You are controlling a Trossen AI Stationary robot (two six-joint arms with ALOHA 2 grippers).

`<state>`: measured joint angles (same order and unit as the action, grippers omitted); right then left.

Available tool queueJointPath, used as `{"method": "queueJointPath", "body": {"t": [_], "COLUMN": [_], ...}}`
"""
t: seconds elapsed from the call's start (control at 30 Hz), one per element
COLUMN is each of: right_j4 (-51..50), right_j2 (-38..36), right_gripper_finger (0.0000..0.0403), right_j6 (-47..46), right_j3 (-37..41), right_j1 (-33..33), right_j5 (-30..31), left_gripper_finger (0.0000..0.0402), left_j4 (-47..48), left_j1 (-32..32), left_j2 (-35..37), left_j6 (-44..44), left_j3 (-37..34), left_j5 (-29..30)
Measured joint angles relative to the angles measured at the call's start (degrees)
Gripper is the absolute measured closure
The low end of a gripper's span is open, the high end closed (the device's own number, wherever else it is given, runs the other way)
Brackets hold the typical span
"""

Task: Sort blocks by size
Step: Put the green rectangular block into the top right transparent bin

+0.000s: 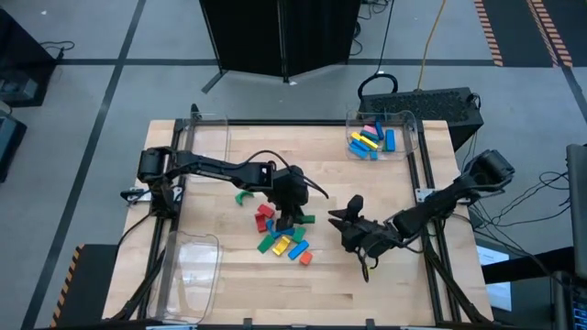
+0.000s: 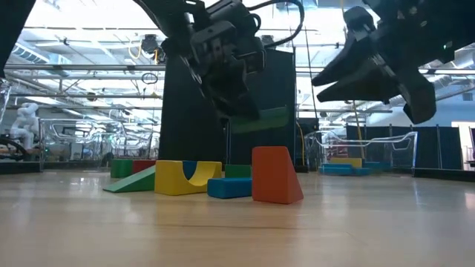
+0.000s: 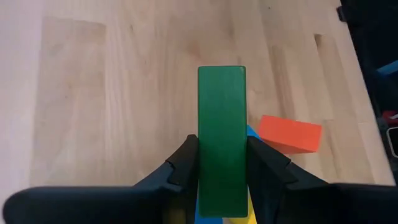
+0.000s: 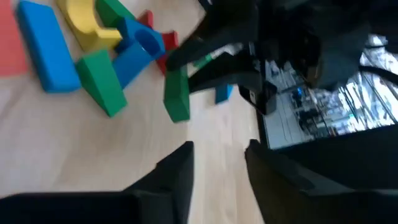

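Note:
My left gripper (image 1: pixel 292 209) is over the pile of blocks (image 1: pixel 280 238) at the table's middle, shut on a green bar (image 3: pixel 222 124). The bar also shows in the low view (image 2: pixel 260 119) and in the right wrist view (image 4: pixel 176 93). Blue, yellow, green, red and orange blocks lie on the table under and beside it, among them an orange wedge (image 2: pixel 274 176) and a yellow arch piece (image 2: pixel 185 176). A green arch piece (image 1: pixel 243 195) lies apart, on the pile's far left. My right gripper (image 1: pixel 353 225) is open and empty, above the table to the right of the pile. My left gripper pinches the green bar by its two long sides (image 3: pixel 202 155) between its two fingers, partway along its length. The fingers point down from above. The bar is lifted clear above the pile and lies about level.
A clear bin (image 1: pixel 410 124) at the far right holds several blue, yellow, pink and green blocks. A clear bin (image 1: pixel 193 261) stands at the near left and another (image 1: pixel 206 137) at the far left. Bare wood lies along the near edge.

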<state>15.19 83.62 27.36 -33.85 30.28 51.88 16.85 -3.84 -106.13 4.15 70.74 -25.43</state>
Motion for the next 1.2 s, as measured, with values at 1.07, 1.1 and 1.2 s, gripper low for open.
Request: {"method": "queueJointPath", "body": {"t": [1.07, 1.1, 1.2], "right_j4": [14.65, 14.63, 14.68], "right_j2": [6.43, 6.51, 6.51], "right_gripper_finger": [0.0245, 0.0252, 0.0275], "right_j6": [7.14, 6.96, 6.81], "right_j3": [-0.11, -0.11, -0.11], "right_j1": [-6.94, -7.0, -7.12], "right_j5": [-14.98, -15.43, -15.83], "left_gripper_finger": [0.0304, 0.0304, 0.0304], "left_j4": [-6.96, -7.6, -8.51], "left_j1": [-0.02, -0.01, 0.0], "left_j2": [0.01, 0.01, 0.01], "left_j6": [3.42, 3.82, 4.52], "left_j3": [-0.02, 0.0, 0.0], "left_j5": [-4.83, -4.85, -4.88]}}
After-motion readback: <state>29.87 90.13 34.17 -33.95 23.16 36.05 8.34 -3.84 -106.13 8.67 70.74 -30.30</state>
